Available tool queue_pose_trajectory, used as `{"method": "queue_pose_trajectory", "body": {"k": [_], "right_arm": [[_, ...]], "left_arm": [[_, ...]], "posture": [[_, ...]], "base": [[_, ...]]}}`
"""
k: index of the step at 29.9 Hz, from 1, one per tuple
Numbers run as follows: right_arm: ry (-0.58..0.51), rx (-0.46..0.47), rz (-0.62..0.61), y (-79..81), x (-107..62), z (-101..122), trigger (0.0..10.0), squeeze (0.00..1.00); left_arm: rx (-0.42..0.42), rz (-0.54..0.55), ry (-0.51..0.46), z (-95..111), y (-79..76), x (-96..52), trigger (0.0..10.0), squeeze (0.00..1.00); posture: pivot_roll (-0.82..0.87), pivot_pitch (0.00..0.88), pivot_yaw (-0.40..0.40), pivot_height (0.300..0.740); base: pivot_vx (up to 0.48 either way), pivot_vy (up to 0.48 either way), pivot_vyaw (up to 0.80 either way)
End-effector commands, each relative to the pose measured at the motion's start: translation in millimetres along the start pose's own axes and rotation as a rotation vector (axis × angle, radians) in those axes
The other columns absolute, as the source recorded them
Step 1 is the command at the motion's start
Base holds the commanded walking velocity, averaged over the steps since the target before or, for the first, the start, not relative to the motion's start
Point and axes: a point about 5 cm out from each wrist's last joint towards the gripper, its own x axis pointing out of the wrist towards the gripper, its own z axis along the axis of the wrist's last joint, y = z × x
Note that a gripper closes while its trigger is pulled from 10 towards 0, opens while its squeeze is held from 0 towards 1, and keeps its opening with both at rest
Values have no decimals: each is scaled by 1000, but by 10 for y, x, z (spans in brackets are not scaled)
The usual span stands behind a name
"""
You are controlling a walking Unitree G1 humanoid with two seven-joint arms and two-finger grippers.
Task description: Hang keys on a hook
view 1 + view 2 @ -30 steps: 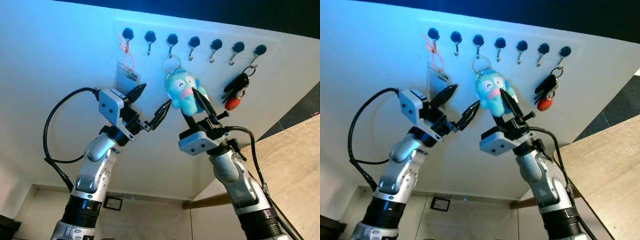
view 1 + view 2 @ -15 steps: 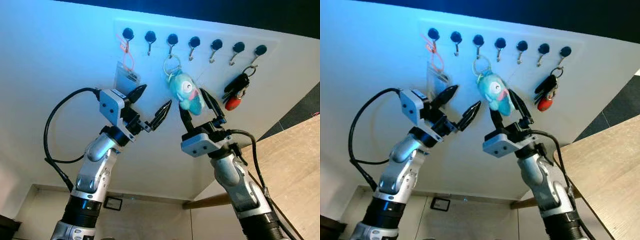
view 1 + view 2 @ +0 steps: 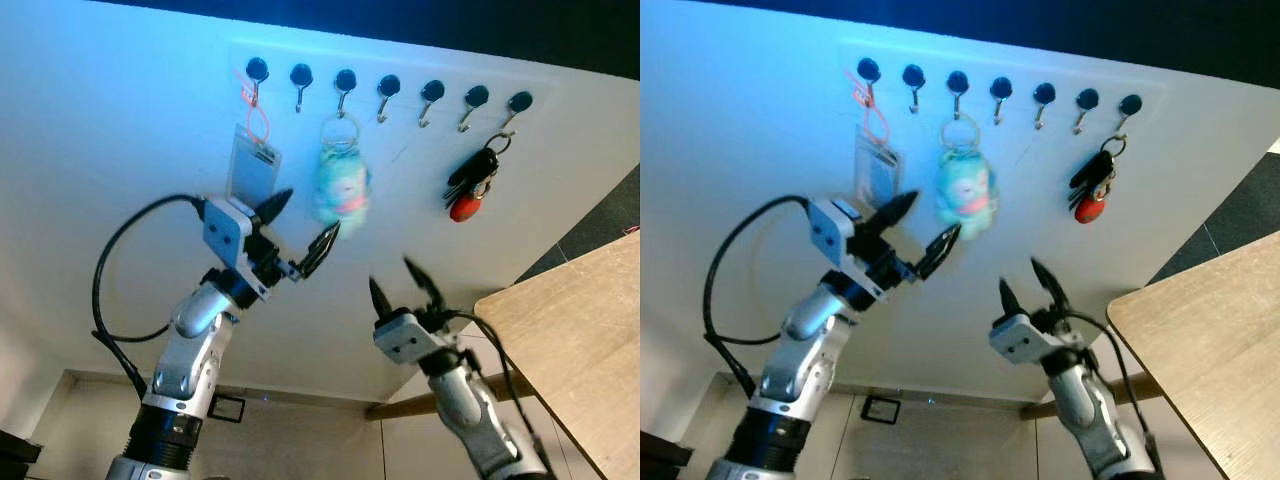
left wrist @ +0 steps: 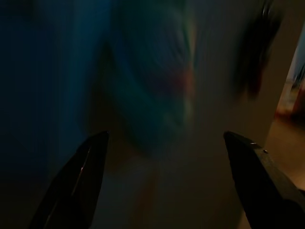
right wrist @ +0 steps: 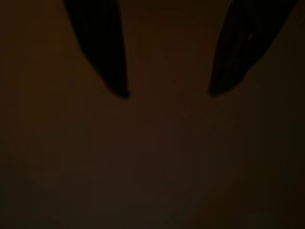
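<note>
Hanging from hook (image 3: 345,80), blurred, seemingly teal plush keychain (image 3: 341,187)

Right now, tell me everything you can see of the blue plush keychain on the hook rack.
The blue plush keychain is a soft, light turquoise toy with a pinkish patch low on its body, blurred in the frame. It hangs from a silver key ring looped on the third hook from the left, against the white wall. Neither gripper touches it: the left gripper sits just beside and below it, jaws open; the right gripper is lower, jaws open.
</note>
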Motion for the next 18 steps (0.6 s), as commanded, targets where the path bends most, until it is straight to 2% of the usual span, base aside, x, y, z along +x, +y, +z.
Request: {"method": "queue_pose_trajectory", "body": {"k": [1, 2, 3, 4, 5, 6, 7, 9, 10, 11, 12, 13, 14, 15, 18], "right_arm": [[116, 40, 47, 91, -95, -196, 10000, 0], [116, 40, 47, 91, -95, -196, 10000, 0], [200, 35, 100, 190, -183, -340, 10000, 0], [298, 59, 150, 293, -284, -480, 10000, 0], [298, 59, 150, 293, -284, -480, 10000, 0], [398, 100, 186, 375, -371, -594, 10000, 0], [504, 185, 197, 445, -454, -694, 10000, 0], [504, 185, 197, 445, -454, -694, 10000, 0], [611, 278, 191, 503, -527, -778, 10000, 0], [666, 363, 170, 536, -560, -818, 10000, 0], [705, 401, 151, 555, -576, -844, 10000, 0], [722, 414, 137, 563, -576, -853, 10000, 0], [722, 414, 137, 563, -576, -853, 10000, 0], [738, 435, 145, 579, -575, -858, 10000, 0], [751, 456, 159, 598, -578, -861, 10000, 0]], "left_arm": [[7, 4, 72, -172, -13, -82, 10000, 0], [7, 4, 72, -172, -13, -82, 10000, 0], [24, 17, 181, -376, -5, -200, 10000, 0], [35, 45, 334, -627, 15, -356, 10000, 0], [35, 45, 334, -627, 15, -356, 10000, 0], [45, 89, 474, -845, 49, -523, 10000, 0], [69, 149, 632, -1064, 96, -723, 10000, 0], [69, 149, 632, -1064, 96, -723, 10000, 0], [66, 256, 783, -1257, 163, -954, 10000, 0], [47, 382, 899, -1400, 217, -1189, 10000, 0], [13, 491, 988, -1499, 232, -1391, 10000, 0], [-29, 575, 1042, -1560, 217, -1543, 10000, 0], [-29, 575, 1042, -1560, 217, -1543, 10000, 0], [-71, 636, 1081, -1605, 184, -1660, 10000, 0], [-102, 668, 1096, -1630, 154, -1725, 10000, 0]], "posture": [[64, 36, -81, 740], [64, 36, -81, 740], [64, 36, -81, 740], [64, 31, -76, 740], [64, 31, -76, 740], [74, 25, -79, 740], [74, 24, -81, 740], [74, 24, -81, 740], [79, 18, -86, 740], [79, 18, -86, 740], [85, 11, -93, 740], [79, 6, -94, 740], [79, 6, -94, 740], [79, 6, -94, 740], [69, 0, -96, 740]], "base": [[0, 0, 0], [0, 0, 0], [0, 0, 0], [0, 0, 0], [0, 0, 0], [0, 0, 0], [0, 0, 0], [0, 0, 0], [0, 0, 0], [0, 0, 0], [0, 0, 0], [0, 0, 0], [0, 0, 0], [0, 0, 0], [0, 0, 0]]}}
